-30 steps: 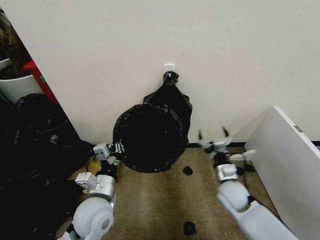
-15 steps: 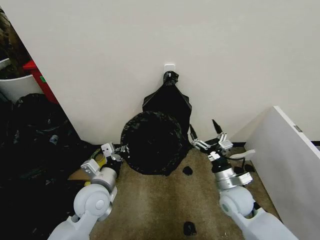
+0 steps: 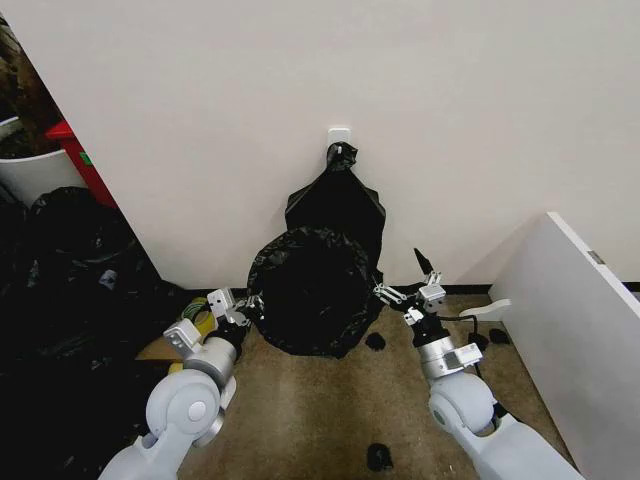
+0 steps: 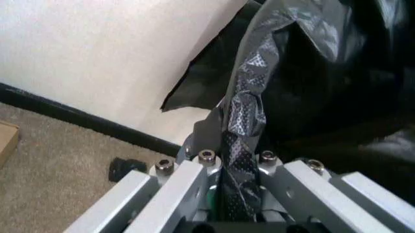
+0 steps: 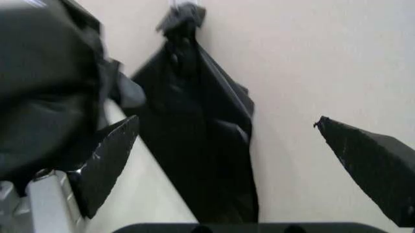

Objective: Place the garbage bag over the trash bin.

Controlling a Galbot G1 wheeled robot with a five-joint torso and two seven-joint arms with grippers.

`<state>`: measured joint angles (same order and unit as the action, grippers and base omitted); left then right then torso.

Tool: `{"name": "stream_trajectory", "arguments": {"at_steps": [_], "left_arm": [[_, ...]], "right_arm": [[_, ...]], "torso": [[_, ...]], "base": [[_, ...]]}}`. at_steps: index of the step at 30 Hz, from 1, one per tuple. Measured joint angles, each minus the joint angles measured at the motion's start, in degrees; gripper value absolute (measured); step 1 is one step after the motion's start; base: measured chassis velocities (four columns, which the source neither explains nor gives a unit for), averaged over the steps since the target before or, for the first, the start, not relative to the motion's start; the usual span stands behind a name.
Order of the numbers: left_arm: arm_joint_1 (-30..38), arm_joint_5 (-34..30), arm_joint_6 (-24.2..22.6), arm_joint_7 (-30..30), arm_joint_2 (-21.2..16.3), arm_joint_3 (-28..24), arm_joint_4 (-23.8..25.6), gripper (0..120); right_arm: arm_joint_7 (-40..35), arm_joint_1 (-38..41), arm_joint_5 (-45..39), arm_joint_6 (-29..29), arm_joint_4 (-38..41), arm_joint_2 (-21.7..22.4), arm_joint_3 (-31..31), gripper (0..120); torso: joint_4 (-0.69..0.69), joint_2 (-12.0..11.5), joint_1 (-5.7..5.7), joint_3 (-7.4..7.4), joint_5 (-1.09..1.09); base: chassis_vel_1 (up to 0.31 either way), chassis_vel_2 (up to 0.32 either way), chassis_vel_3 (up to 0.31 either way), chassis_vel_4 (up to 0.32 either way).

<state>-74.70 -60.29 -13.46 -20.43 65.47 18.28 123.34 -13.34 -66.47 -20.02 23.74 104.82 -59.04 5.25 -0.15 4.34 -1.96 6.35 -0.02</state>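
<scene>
At wall | L hand (image 3: 243,303) pinching garbage bag (image 3: 312,290) edge | R hand (image 3: 404,287) spread

Garbage bag (image 3: 313,290) against wall; left claw (image 3: 243,306) touching its left edge, right claw (image 3: 402,284) spread beside its right.

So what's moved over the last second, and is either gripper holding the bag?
The right gripper, open, has moved in beside the garbage bag. The left gripper stays shut on the bag's edge; the bag's outline shifted slightly rightward. The hanging black bundle is unchanged.
</scene>
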Motion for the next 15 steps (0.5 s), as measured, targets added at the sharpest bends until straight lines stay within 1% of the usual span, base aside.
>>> {"name": "stream_trajectory", "arguments": {"at_steps": [8,12,13,15], "left_arm": [[-0.68,-0.15,-0.08,-0.09,-0.08,0.29,1.68,1],[-0.91,-1.22,-0.71,-0.48,-0.14,0.53,3.18,1],[-0.95,-1.73,-1.07,-0.68,-0.14,0.61,3.72,1],[-0.94,-3.23,-2.07,-1.3,-0.19,0.83,5.1,1]], "right_arm": [[-0.25,0.38,-2.16,-0.49,-0.11,-0.07,-0.42,100],[-0.19,0.99,-0.89,0.16,-2.76,-0.14,-0.43,100],[-0.06,1.26,0.35,1.05,-4.14,-0.29,-0.29,100],[0.61,2.13,5.44,4.85,-8.56,-1.04,0.95,100]], "torso": [[0.01,0.0,0.0,0.0,-0.02],[0.01,0.0,0.0,0.0,-0.02],[0.01,0.0,0.0,0.0,0.0],[0.01,0.0,0.0,0.0,0.0]], "base": [[0.0,0.0,0.0,0.0],[0.0,0.0,0.0,0.0],[0.0,0.0,0.0,0.0],[0.0,0.0,0.0,0.0]]}}
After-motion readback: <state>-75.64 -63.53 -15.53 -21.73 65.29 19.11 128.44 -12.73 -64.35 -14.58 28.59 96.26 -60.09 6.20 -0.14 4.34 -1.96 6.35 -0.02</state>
